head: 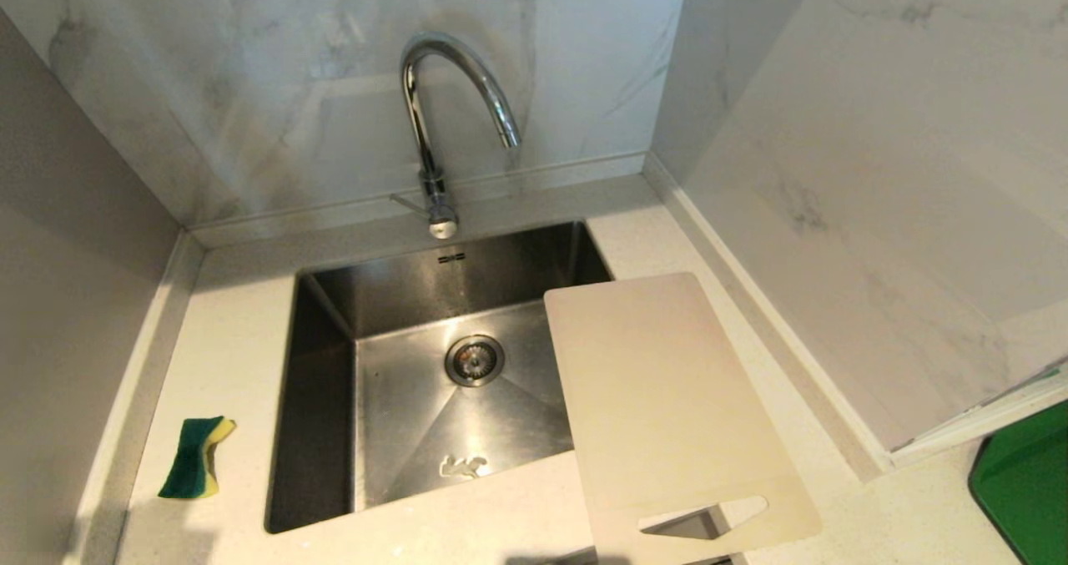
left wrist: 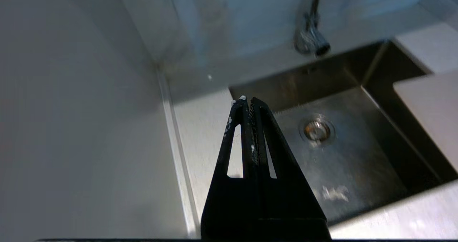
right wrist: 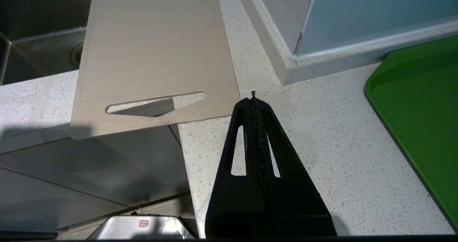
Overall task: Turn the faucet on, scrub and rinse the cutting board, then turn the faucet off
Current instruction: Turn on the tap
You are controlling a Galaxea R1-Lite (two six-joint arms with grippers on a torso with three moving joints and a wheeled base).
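The chrome gooseneck faucet (head: 434, 123) stands behind the steel sink (head: 325, 365), its thin lever (head: 407, 204) at the base; no water runs. The beige cutting board (head: 659, 398) lies flat on the sink's right rim, partly over the basin, its handle slot (head: 705, 519) toward me and past the counter edge. My left gripper (left wrist: 247, 99) is shut and empty, above the counter by the sink's left rim; the faucet's base (left wrist: 310, 40) shows far beyond it. My right gripper (right wrist: 253, 99) is shut and empty, above the counter just right of the board's (right wrist: 154, 56) near corner. Neither arm shows in the head view.
A green and yellow sponge (head: 196, 456) lies on the counter left of the sink. A green tray (head: 1026, 481) sits at the far right. Marble walls close the back and right; a grey wall (head: 67, 298) stands on the left. A drain (head: 474, 360) sits mid-basin.
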